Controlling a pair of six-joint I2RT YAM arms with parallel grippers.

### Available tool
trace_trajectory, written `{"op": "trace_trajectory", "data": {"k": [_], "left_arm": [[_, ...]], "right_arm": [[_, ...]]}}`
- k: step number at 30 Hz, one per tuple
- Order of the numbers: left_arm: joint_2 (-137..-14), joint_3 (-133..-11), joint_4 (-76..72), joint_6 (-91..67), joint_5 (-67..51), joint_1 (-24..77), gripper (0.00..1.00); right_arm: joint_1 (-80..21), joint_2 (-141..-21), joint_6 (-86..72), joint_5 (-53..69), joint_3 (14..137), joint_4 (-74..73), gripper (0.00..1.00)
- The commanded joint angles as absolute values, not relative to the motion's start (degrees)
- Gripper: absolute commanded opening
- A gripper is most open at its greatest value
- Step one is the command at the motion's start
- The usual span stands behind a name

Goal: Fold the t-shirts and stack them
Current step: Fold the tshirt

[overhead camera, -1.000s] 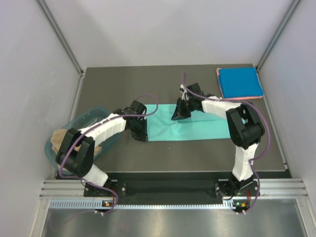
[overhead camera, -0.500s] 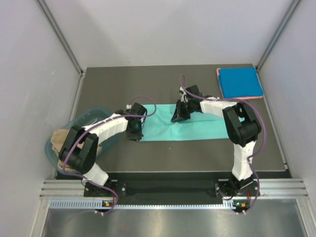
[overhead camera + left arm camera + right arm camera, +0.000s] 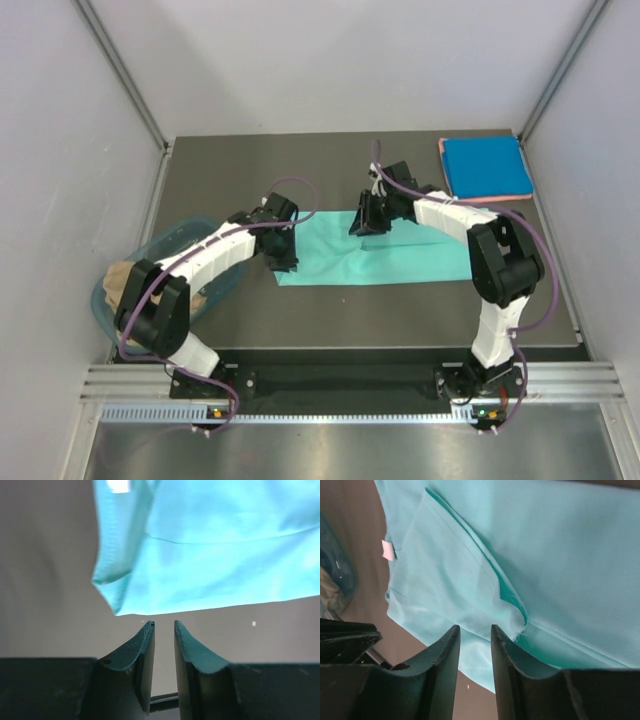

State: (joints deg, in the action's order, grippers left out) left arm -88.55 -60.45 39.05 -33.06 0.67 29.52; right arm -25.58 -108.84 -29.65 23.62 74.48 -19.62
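A teal-green t-shirt [image 3: 400,255] lies spread flat mid-table, folded into a long strip. Its white neck label [image 3: 388,550] shows near its left end. My left gripper [image 3: 284,262] sits at the shirt's left edge. In the left wrist view that gripper [image 3: 164,625] is narrowly open over bare table, just short of the cloth [image 3: 215,545]. My right gripper [image 3: 362,222] hovers at the shirt's top edge. In the right wrist view it [image 3: 475,628] is slightly open above a crease in the cloth [image 3: 560,555]. A folded bright blue shirt [image 3: 487,166] lies on a pink one [image 3: 490,199] at the back right.
A translucent teal tub [image 3: 170,240] stands at the left table edge with a tan shirt [image 3: 125,280] in it. Grey walls close in the table on three sides. The arm bases and a metal rail run along the near edge.
The teal shirt's left end has slid further left, toward the tub. The left gripper has shifted slightly at that edge. The right gripper has moved a little toward the back.
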Motion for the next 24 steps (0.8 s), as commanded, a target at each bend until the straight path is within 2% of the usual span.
{"op": "trace_trajectory", "data": {"k": [1, 5, 10, 17, 20, 24], "left_arm": [[-89.64, -61.17, 34.47, -33.57, -5.10, 29.53, 0.28], [-93.51, -65.29, 35.07, -31.73, -0.89, 29.44, 0.28], [-99.13, -72.06, 36.12, -30.06, -0.44, 28.65, 0.28], [-103.88, -72.16, 39.19, -32.17, 7.02, 28.13, 0.28], [-104.15, -74.26, 41.13, -31.82, 11.85, 28.12, 0.29], [-103.71, -79.71, 43.59, -31.03, 14.86, 28.12, 0.30]], "right_arm": [[-25.05, -106.70, -27.60, 21.89, 77.78, -18.81, 0.33], [-25.05, -108.10, -24.09, 20.04, 78.93, -20.48, 0.37], [-24.96, -110.21, -22.50, 19.43, 79.10, -20.22, 0.30], [-24.17, -111.18, -21.53, 14.95, 78.40, -20.83, 0.23], [-23.73, -109.52, -21.71, 11.35, 79.89, -24.16, 0.24], [-23.47, -103.38, -22.41, 6.16, 81.47, -28.99, 0.31]]}}
